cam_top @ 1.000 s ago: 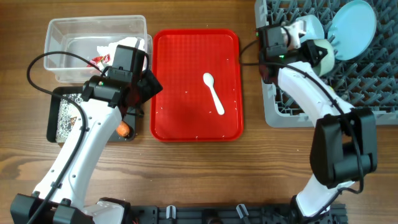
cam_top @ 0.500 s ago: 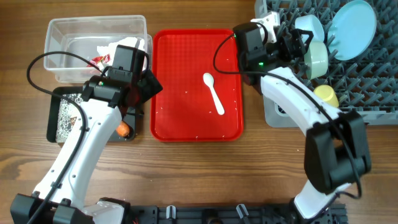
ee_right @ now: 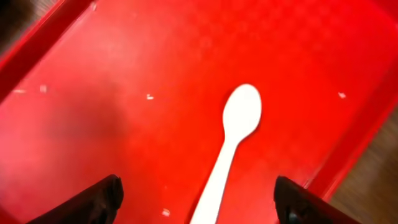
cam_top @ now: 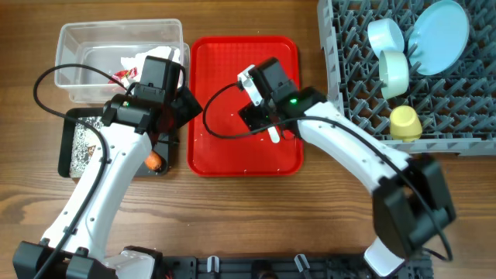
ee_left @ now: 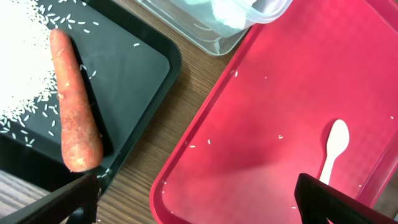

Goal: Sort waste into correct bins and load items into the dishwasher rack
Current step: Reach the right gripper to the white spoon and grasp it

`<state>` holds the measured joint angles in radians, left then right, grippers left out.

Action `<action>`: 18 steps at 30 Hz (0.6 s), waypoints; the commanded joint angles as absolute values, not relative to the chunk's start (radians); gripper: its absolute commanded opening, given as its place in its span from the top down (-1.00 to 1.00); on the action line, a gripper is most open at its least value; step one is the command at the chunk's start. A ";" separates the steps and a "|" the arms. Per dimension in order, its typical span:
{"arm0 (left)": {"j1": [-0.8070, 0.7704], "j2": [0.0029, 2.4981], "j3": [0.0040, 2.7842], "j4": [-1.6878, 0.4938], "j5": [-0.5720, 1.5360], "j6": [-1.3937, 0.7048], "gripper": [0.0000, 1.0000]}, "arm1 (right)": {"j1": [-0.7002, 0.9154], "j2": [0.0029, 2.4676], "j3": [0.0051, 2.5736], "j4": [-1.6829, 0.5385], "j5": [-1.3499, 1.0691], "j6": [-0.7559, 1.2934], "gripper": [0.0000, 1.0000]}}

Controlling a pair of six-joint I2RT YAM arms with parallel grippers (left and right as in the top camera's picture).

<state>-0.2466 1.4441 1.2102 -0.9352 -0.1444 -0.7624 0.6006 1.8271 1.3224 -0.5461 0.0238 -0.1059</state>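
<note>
The white spoon [ee_right: 239, 118] lies on the flat red tray [cam_top: 225, 147]. My right gripper [ee_right: 199, 200] hovers open right above it, a finger on each side of the handle, and covers the spoon's bowl [cam_top: 273, 133] from overhead. In the grey dishwasher rack [cam_top: 349, 116] stand the pale blue plate [cam_top: 439, 35], pale blue bowl [cam_top: 385, 35], mint-green bowl [cam_top: 394, 74] and yellow cup [cam_top: 404, 122]. My left gripper [ee_left: 196, 200] is open and empty, straddling the gap between the black tray [ee_left: 140, 68] and the red tray. The orange carrot [ee_left: 74, 118] lies in the black tray among rice crumbs.
The clear tub [cam_top: 70, 62] at the back left holds white tissue [cam_top: 159, 58] and a red-and-white wrapper [cam_top: 122, 75]. Rice grains dot the red tray. Bare wooden table [cam_top: 256, 217] runs along the front.
My right arm has swung left from the rack to above the spoon on the red tray. Its jaws opened, and the mint-green bowl now stands in the rack. The left arm has not moved.
</note>
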 commanded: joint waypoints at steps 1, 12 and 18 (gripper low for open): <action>-0.245 1.452 1.210 -0.933 -0.158 -0.767 -1.00 | 0.569 1.938 1.300 -0.465 0.006 -0.098 -0.26; -0.245 1.452 1.210 -0.933 -0.158 -0.767 -1.00 | 0.538 2.175 1.300 -0.379 0.006 -0.102 0.53; -0.245 1.452 1.210 -0.933 -0.158 -0.767 -1.00 | 0.524 2.173 1.308 -0.413 0.007 -0.102 0.91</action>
<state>-0.2466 1.4441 1.2102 -0.9352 -0.1444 -0.7624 0.5415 2.0861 1.3415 -0.3603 -0.0025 -0.1028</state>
